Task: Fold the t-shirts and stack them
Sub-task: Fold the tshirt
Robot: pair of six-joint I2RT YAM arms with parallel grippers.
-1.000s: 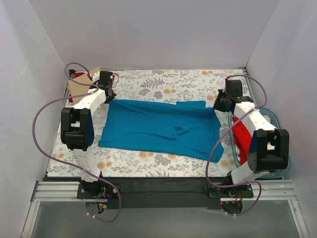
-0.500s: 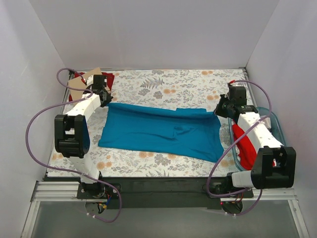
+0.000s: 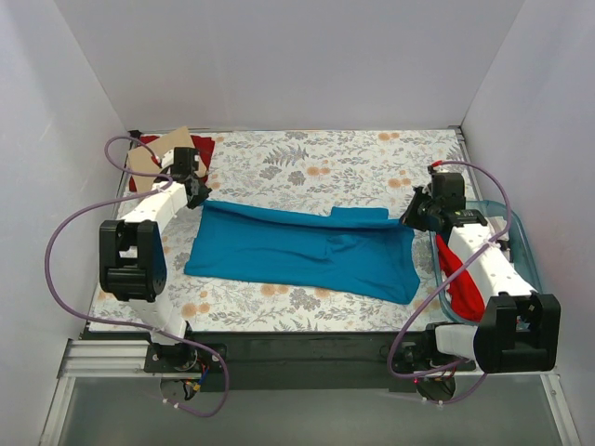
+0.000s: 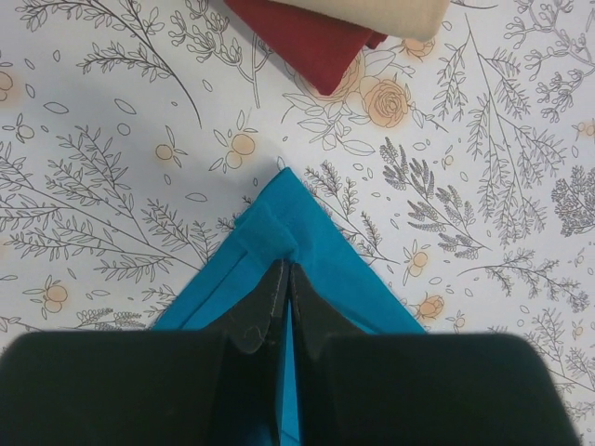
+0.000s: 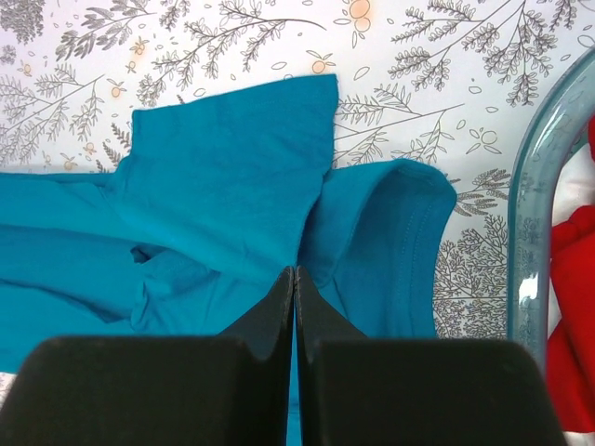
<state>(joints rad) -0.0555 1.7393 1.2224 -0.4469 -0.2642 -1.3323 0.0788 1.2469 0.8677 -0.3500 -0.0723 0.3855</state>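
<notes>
Drawing the far edge of the teal-blue t-shirt [image 3: 307, 255] nearer, we keep left gripper [image 4: 284, 267] and right gripper [image 5: 294, 272] pinched on it; folding has begun.

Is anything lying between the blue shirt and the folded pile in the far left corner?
Nothing visible does. Only bare floral cloth lies between the blue shirt and the pile. The left pincer and right pincer grip the shirt directly.
</notes>
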